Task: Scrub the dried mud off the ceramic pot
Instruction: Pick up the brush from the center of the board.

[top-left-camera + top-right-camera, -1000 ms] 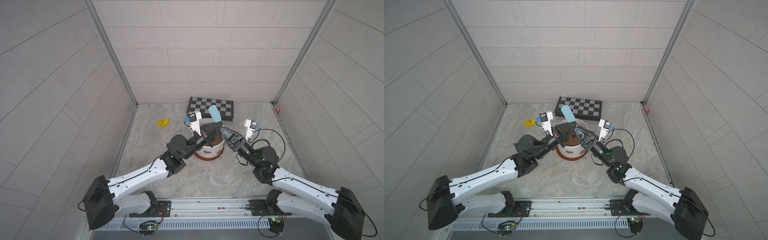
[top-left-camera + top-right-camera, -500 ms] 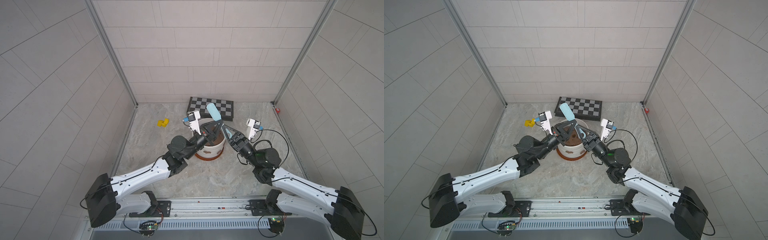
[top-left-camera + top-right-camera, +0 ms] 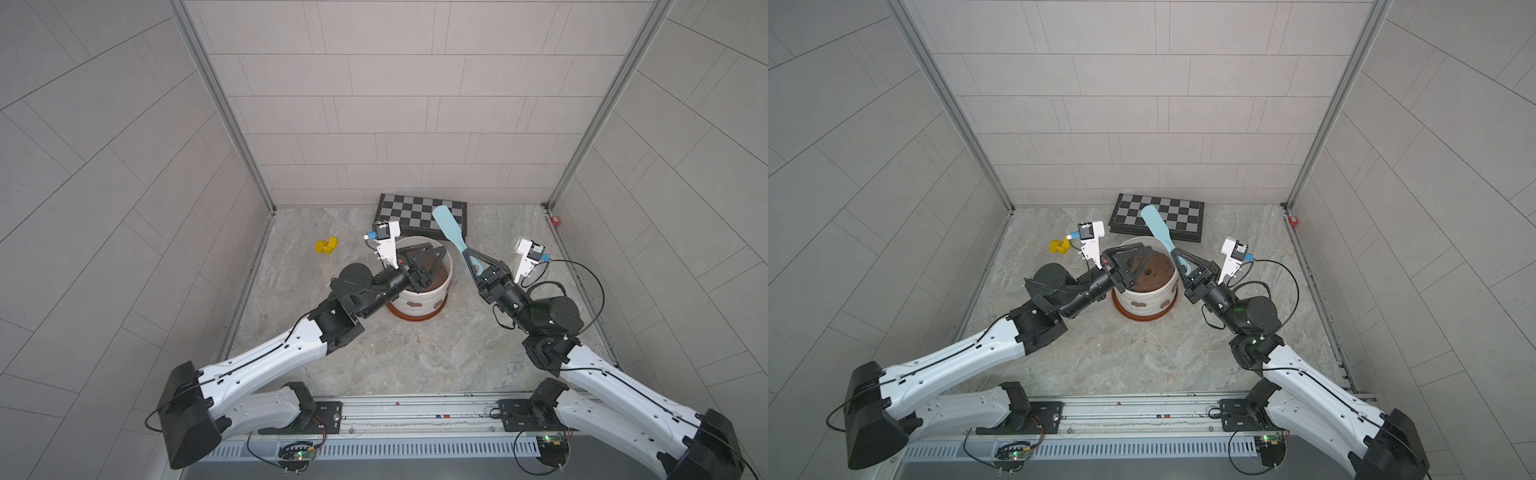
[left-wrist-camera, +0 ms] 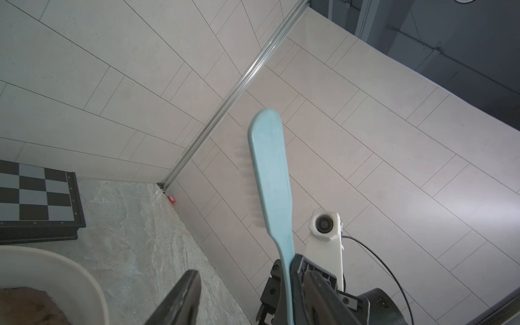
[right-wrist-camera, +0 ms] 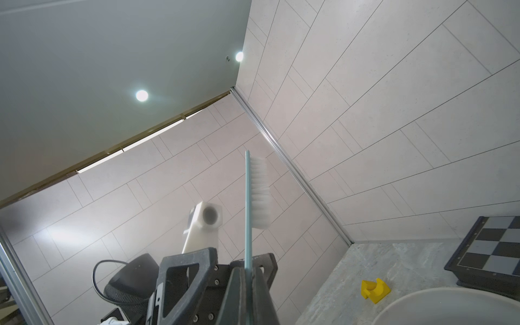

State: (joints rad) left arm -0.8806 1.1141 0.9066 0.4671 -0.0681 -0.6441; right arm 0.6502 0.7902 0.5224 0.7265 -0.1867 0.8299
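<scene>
The white ribbed ceramic pot [image 3: 419,300] [image 3: 1144,301] stands on its terracotta saucer at mid-floor. Brown patches of dried mud [image 3: 413,304] [image 3: 1139,306] show on its near wall. My left gripper [image 3: 424,255] [image 3: 1131,254] [image 4: 250,271] hangs open over the pot's mouth, holding nothing. My right gripper [image 3: 468,252] [image 3: 1177,253] [image 5: 247,270] is shut on the handle of a light blue scrub brush [image 3: 446,226] [image 3: 1154,226] [image 4: 270,174], just right of the pot's rim. The brush head points up and back, and its white bristles [image 5: 260,194] face down.
A folded chessboard [image 3: 415,212] [image 3: 1158,216] lies against the back wall behind the pot. A small yellow piece [image 3: 326,246] [image 3: 1059,246] sits on the floor to the back left. Brown soil [image 3: 1152,272] fills the pot. A small red thing [image 3: 555,220] sits at the back right corner.
The brush has passed from my left gripper to my right. The right jaws shut on the handle, the left jaws opened, and the brush moved right, off the pot.
</scene>
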